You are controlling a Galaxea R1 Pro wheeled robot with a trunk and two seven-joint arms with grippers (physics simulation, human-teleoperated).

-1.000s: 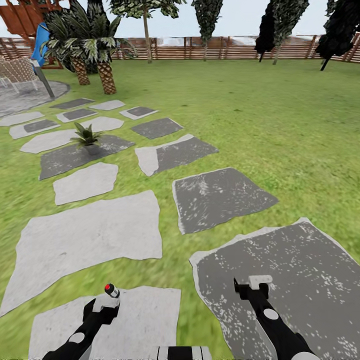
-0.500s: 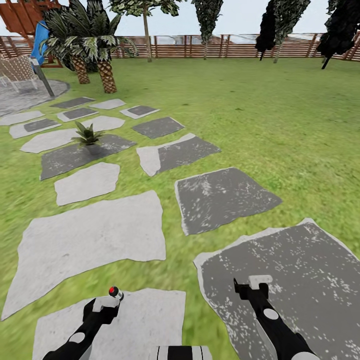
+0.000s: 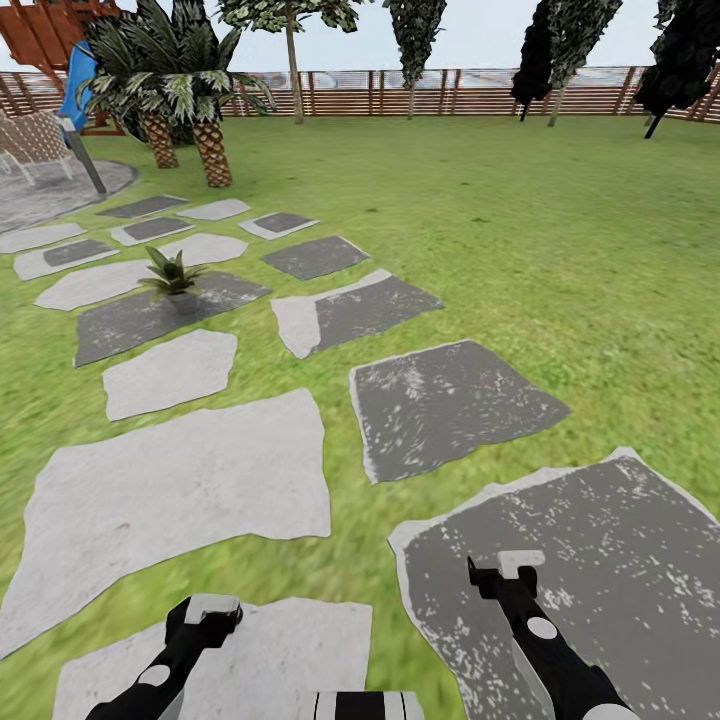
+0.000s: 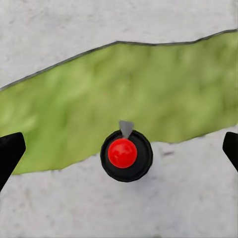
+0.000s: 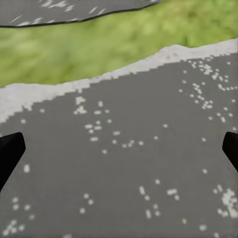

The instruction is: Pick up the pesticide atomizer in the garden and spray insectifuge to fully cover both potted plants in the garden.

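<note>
The pesticide atomizer [image 4: 126, 154] shows from above in the left wrist view: a round black body with a red cap and a pale grey nozzle, standing on a pale stepping stone [image 4: 148, 208] by a strip of grass. My left gripper [image 3: 205, 610] hangs open over it, fingertips [image 4: 10, 151] wide apart on either side and clear of it. In the head view that gripper hides the atomizer. One potted plant [image 3: 172, 272] sits on a dark stone [image 3: 120, 320] far ahead to the left. Open and holding nothing, my right gripper [image 3: 520, 565] is above a dark speckled stone [image 3: 600, 540].
Grey and white stepping stones [image 3: 450, 400] run ahead across the lawn [image 3: 560, 250]. Palms [image 3: 210, 150] and a blue slide [image 3: 80, 110] stand at the far left. A brown slatted fence [image 3: 450, 100] and tall trees [image 3: 415, 40] close off the back.
The whole view has crept forward over the stones. The atomizer, which stood just ahead of my left gripper, has passed under it in the head view. Both grippers stay open.
</note>
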